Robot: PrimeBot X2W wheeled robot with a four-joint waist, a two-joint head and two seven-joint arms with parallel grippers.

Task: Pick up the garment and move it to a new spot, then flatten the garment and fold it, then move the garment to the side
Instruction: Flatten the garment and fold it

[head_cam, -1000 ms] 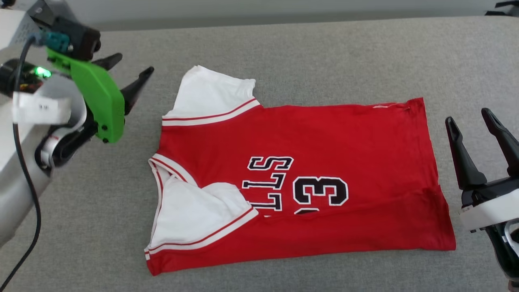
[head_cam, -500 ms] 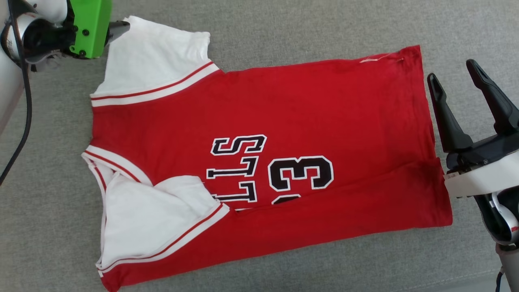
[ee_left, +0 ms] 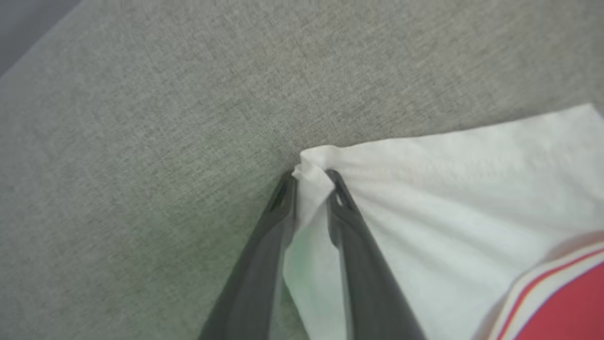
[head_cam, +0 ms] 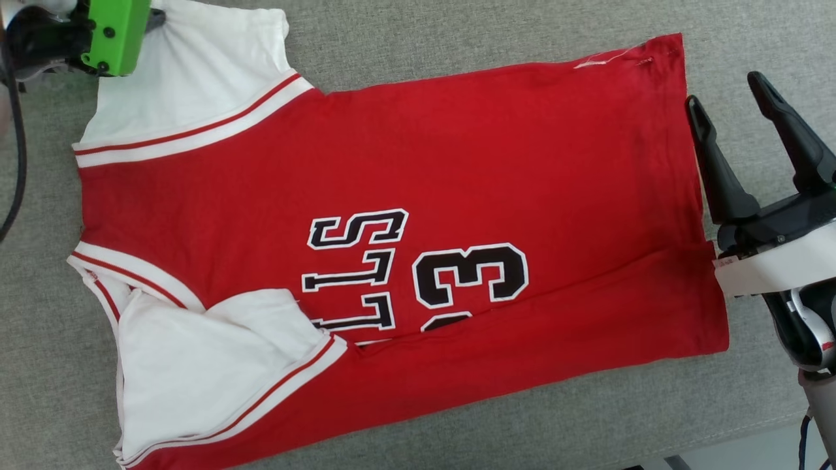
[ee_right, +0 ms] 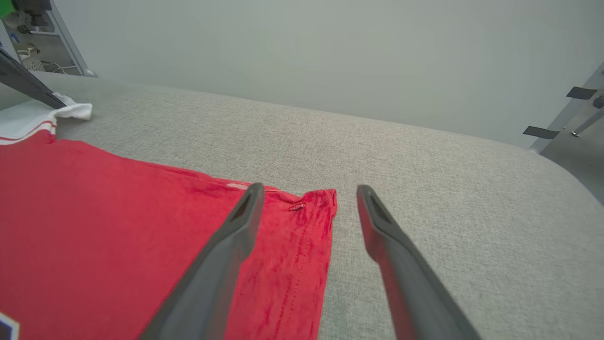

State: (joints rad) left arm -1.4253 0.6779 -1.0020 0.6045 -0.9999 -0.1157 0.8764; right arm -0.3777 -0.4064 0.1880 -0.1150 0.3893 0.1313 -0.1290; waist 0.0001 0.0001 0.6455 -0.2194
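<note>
Two end effectors bracket the garment (head_cam: 457, 163), which lies front-up across the grey table (head_cam: 522, 431), collar left and hem right. The left end effector (ee_left: 309, 180) is clamped on the outer corner of the far sleeve (head_cam: 196, 85), likely to tug it flat. The right end effector (head_cam: 725, 93) hovers with fingers apart just beside the hem's far corner, probably to take that end. The garment is red with white sleeves and striped trim. Its near edge and near sleeve (head_cam: 209, 365) are folded over the front, hiding part of the black lettering.
</note>
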